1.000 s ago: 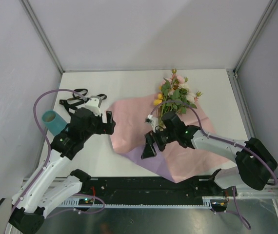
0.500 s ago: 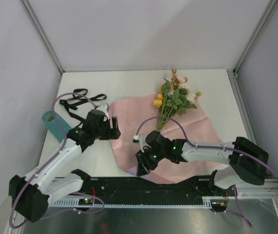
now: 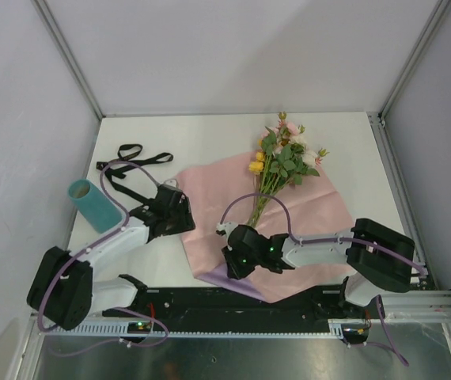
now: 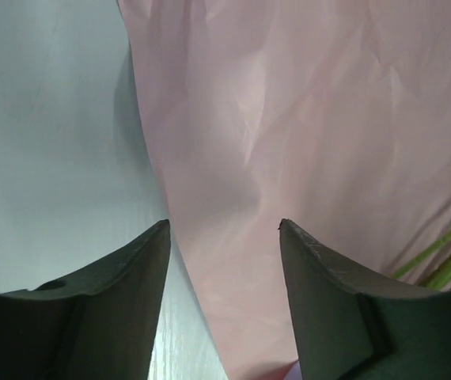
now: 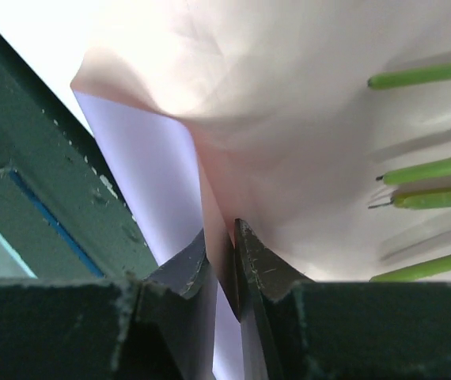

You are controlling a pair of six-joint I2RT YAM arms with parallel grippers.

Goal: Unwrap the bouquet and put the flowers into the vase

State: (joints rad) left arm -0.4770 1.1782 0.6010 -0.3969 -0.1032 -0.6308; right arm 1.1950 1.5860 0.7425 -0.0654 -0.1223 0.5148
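The bouquet lies unwrapped: pink paper (image 3: pixel 305 207) is spread flat over purple paper (image 3: pixel 216 274), and the flowers (image 3: pixel 286 155) lie on it with their stems (image 5: pixel 423 75) pointing at the near edge. My right gripper (image 3: pixel 230 266) is shut on a raised fold of the pink paper (image 5: pixel 233 95) at the sheet's near left corner. My left gripper (image 3: pixel 180 218) is open and low over the sheet's left edge, which runs between its fingers (image 4: pixel 224 226). The teal vase (image 3: pixel 91 204) is at the far left, apart from both grippers.
A loose black ribbon (image 3: pixel 134 155) lies on the white table (image 3: pixel 210 138) behind the left arm. The dark rail (image 3: pixel 233 305) along the near edge is right beside the right gripper. Grey walls close in the table on three sides.
Both arms have dropped toward the table. The left gripper moved right to the paper's left edge and narrowed. The right gripper slid to the near left corner and shut on the pink paper.
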